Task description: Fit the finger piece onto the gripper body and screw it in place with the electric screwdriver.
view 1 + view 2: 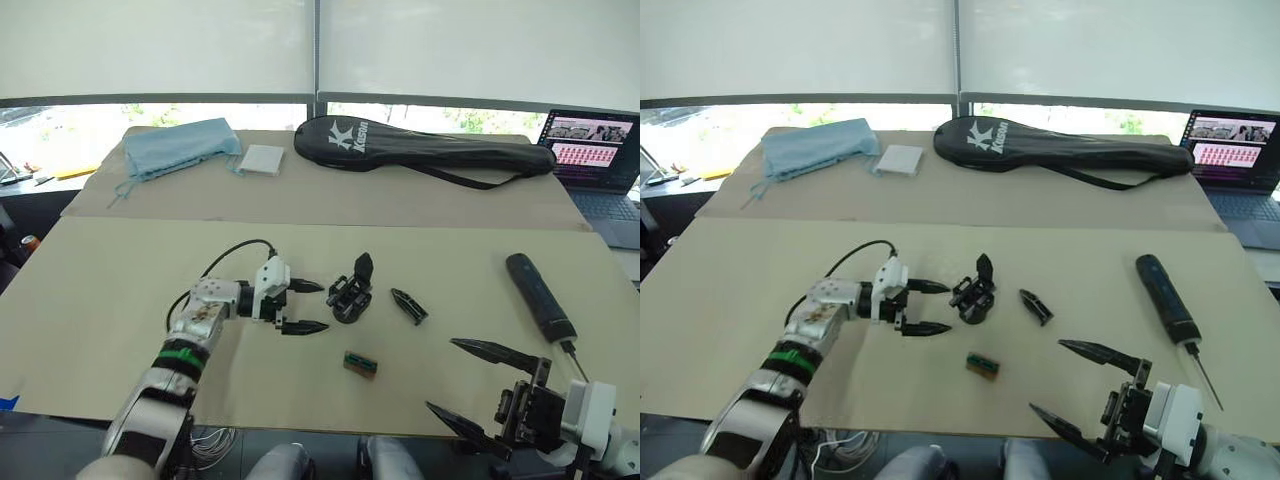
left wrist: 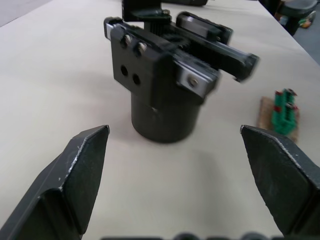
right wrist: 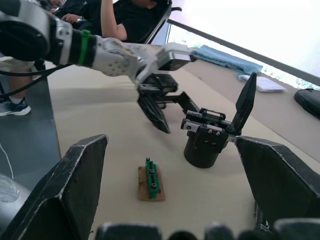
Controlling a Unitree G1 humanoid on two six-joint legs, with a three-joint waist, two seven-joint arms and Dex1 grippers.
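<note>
The gripper body (image 1: 350,292) stands on the beige table (image 1: 120,290), a black block with one pointed finger sticking up. Just left of it my left gripper (image 1: 305,306) is open, its fingertips a short way from the body (image 2: 165,85) and not touching it. The finger piece (image 1: 408,305) lies flat to the right of the body. Farther right lies the electric screwdriver (image 1: 538,297), its metal bit pointing toward the near edge. My right gripper (image 1: 470,385) is open near the table's front right, above the table, with nothing between its fingers.
A small green-brown block (image 1: 360,364) lies in front of the gripper body. At the back are a black racket bag (image 1: 420,150), a blue cloth (image 1: 180,147), a white pad (image 1: 261,159) and a laptop (image 1: 595,160). A seated person (image 3: 125,20) is to the left of the table.
</note>
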